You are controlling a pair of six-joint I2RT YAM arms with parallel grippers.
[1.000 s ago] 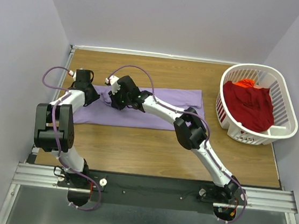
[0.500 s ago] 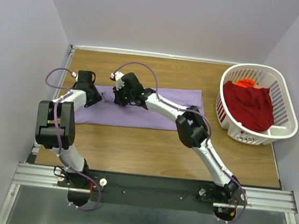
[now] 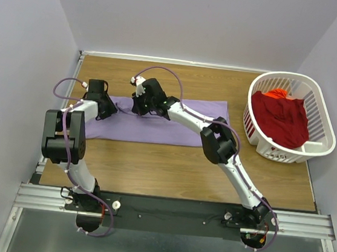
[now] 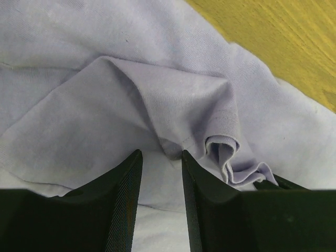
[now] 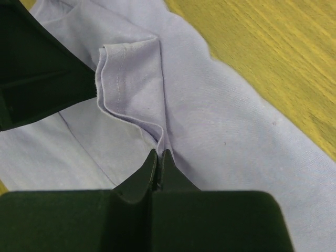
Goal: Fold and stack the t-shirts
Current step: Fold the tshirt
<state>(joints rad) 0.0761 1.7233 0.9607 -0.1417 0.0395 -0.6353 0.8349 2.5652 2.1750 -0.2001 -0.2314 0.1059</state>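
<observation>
Top external view, from my remote seat: the wooden table point(image 3: 151, 166) fills the middle. Next biggest is the lavender t-shirt point(image 3: 174, 130), lying as a long flat strip from the table's centre out toward 9 o'clock. The white laundry basket point(image 3: 258, 142) sits off at about 2 o'clock, well apart from that shirt, with the deep red t-shirt point(image 3: 282, 117) heaped inside it.

Both arms reach to the shirt's 10 o'clock end and sit just beside each other there. On the left wrist cam, the left gripper point(image 4: 160, 155) has its fingers part open, with a bunched ridge of lavender cloth against the right finger. On the right wrist cam, the right gripper point(image 5: 159, 155) is pressed tight together, pinching a stitched hem edge of the same shirt, which curls up at 11 o'clock from the tips.
</observation>
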